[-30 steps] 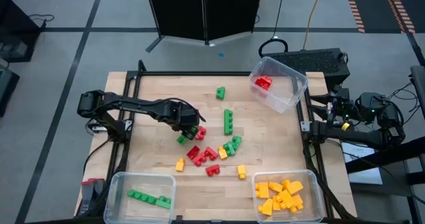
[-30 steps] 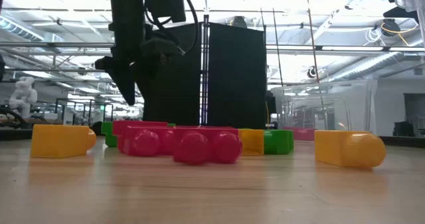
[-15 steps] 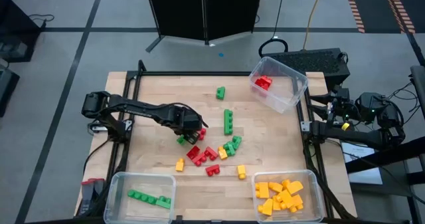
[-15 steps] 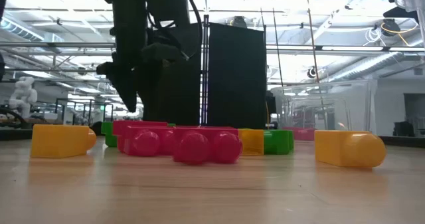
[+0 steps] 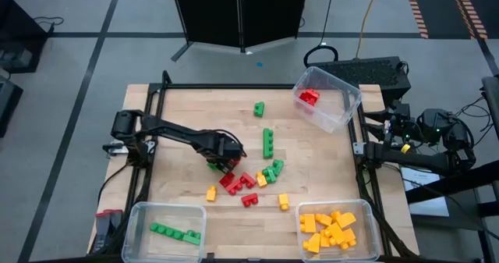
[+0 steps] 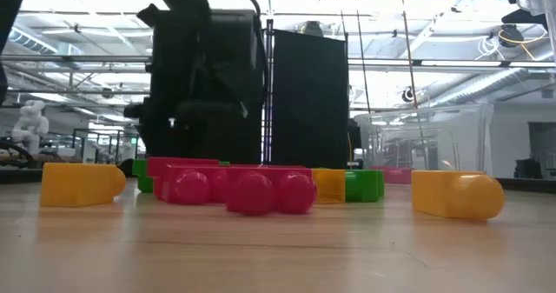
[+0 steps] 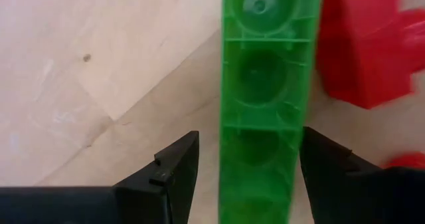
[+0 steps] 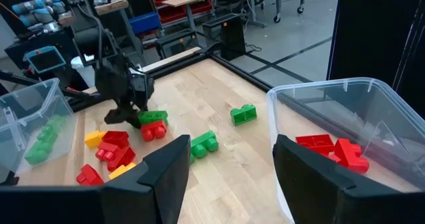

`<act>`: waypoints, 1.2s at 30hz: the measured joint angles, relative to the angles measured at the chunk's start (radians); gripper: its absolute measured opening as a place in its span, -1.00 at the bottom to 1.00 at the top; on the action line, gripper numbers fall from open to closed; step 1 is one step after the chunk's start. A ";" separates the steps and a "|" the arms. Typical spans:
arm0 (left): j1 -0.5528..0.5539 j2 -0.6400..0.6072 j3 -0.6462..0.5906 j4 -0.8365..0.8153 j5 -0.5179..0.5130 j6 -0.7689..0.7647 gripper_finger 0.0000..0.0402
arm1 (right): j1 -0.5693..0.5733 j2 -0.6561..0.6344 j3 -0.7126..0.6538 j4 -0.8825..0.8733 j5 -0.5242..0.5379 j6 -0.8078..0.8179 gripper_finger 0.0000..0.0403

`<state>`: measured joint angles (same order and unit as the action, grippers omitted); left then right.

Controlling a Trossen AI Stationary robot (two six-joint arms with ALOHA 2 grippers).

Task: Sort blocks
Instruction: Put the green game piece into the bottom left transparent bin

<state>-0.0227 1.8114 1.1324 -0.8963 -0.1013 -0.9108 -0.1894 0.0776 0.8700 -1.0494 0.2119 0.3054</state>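
So my left gripper (image 7: 244,159) sits open astride the long green brick (image 7: 265,98) mid-table, fingers flanking its long sides, red brick (image 7: 362,48) touching alongside, right gripper (image 8: 229,161) parked off-table, open

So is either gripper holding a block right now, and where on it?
Not yet. The left gripper straddles a long green block across its long sides, jaws open. The right gripper waits open and holds nothing.

My left arm (image 6: 204,76) hung dark over the middle of the table (image 6: 278,249). A red block (image 6: 234,187) lay nearest, a yellow block (image 6: 82,183) off to one side, another yellow block (image 6: 456,194) opposite, a green block (image 6: 365,184) behind
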 joint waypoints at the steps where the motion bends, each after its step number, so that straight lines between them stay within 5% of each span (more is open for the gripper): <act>1: 0.001 0.015 0.000 0.000 0.002 0.000 -0.03 | 0.000 0.000 0.000 -0.001 0.000 0.000 0.03; 7: 0.000 0.051 0.004 0.050 0.030 0.003 -0.16 | 0.000 0.000 0.000 -0.003 0.000 0.000 0.03; 12: 0.000 0.050 0.031 0.008 0.002 0.014 -0.65 | 0.000 0.000 0.000 -0.003 0.001 -0.004 0.03; 20: 0.002 0.054 0.115 -0.080 -0.052 0.038 -0.67 | 0.000 0.001 0.000 -0.042 0.006 -0.004 0.03; 28: -0.059 0.053 0.401 -0.319 -0.072 0.111 -0.67 | 0.000 0.001 0.000 -0.055 0.005 0.003 0.03; 36: -0.250 0.008 0.711 -0.660 -0.018 0.133 -0.67 | 0.000 0.001 0.000 -0.055 0.005 0.004 0.03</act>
<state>-0.2731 1.8189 1.8434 -1.5562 -0.1195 -0.7775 -0.1892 0.0784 0.8696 -1.1042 0.2169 0.3097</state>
